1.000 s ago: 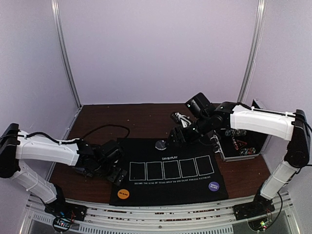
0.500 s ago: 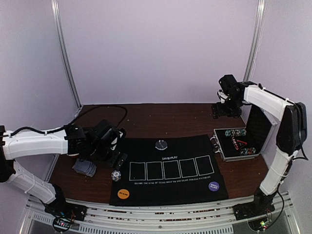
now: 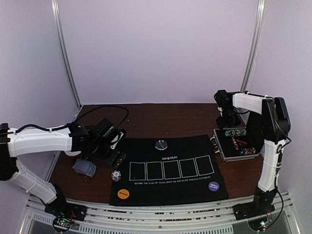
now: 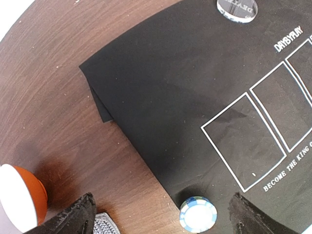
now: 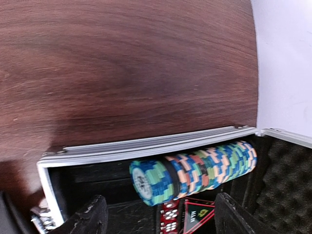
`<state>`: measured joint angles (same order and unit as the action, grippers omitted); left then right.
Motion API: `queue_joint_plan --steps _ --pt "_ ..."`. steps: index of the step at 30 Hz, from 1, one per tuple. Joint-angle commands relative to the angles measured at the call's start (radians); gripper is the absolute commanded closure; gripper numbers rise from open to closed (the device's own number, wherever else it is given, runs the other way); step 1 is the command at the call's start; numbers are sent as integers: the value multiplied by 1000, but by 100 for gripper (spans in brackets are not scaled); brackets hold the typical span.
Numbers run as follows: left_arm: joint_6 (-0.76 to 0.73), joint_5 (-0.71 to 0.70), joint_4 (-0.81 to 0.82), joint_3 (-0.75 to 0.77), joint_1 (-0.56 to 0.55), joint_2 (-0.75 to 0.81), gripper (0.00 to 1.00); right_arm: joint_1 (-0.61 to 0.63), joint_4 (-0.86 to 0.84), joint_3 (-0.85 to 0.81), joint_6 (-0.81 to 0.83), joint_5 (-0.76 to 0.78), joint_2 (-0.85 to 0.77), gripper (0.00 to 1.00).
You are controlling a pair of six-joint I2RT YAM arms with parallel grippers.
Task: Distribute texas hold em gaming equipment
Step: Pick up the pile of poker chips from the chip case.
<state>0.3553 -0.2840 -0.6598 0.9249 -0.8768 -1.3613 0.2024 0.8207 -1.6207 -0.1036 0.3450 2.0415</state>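
A small blue-and-white chip stack (image 4: 198, 214) (image 3: 116, 175) stands on the left edge of the black mat (image 3: 170, 187). Blue-grey-backed cards (image 3: 84, 167) (image 4: 105, 225) lie on the wood left of it. My left gripper (image 4: 161, 217) (image 3: 113, 155) hovers open above both and holds nothing. The clear dealer disc (image 3: 161, 144) (image 4: 236, 9) sits at the mat's far edge. An orange disc (image 3: 123, 194) and a purple disc (image 3: 213, 186) lie on its near corners. My right gripper (image 5: 163, 214) (image 3: 227, 122) hangs open over the silver case (image 3: 223, 152), just short of a row of striped chips (image 5: 195, 170).
The case (image 5: 146, 146) lies open at the right with its foam-lined lid (image 5: 292, 175) up; red dice (image 5: 169, 218) sit beside the chip row. A white and orange round object (image 4: 22, 197) rests on the wood near the cards. A black cable (image 3: 102, 111) loops behind the left arm.
My right arm swung from the mat's far edge to the back right and came down over the case. My left arm drew back, uncovering the chip stack and cards.
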Motion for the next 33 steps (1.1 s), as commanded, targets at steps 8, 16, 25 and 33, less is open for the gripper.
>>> queue_joint_plan --steps 8,16,25,33 --pt "-47 6 22 46 10 -55 2 -20 -18 9 18 36 79 38" --pt "-56 3 17 52 12 -60 2 -19 -37 49 6 -104 74 50" --pt "-59 10 17 49 11 -63 2 10 -40 62 -11 -130 34 52" --pt "-61 26 17 40 12 -58 2 11 -34 68 -12 -39 26 50"
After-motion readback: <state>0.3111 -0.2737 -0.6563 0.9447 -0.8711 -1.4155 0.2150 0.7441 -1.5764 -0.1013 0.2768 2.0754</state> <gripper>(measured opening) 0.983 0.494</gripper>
